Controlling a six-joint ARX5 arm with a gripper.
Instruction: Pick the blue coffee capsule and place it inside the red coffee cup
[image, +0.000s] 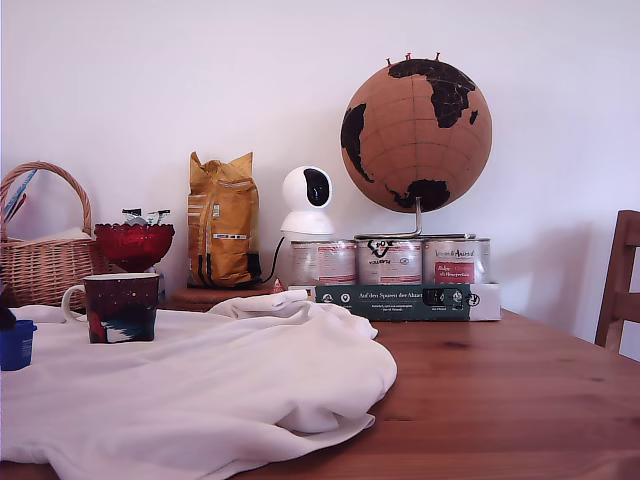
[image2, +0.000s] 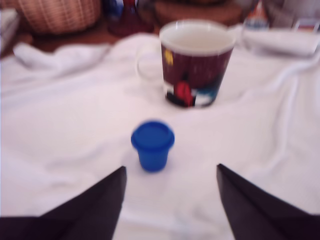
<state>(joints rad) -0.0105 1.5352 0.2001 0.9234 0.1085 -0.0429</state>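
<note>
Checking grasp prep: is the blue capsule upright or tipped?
Upright. The blue capsule stands on the white cloth, wider rim up, ahead of the open claw.

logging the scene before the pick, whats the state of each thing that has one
blue coffee capsule: upright on the white cloth, not held
red coffee cup: upright, looks empty
tool: open, fingers apart, short of the capsule
red glass bowl: upright, holds small items
yellow bag: standing, top folded

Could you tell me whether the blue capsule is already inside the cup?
No, the capsule stands on the white cloth in front of the cup, apart from it, and ahead of the open jaws.
</note>
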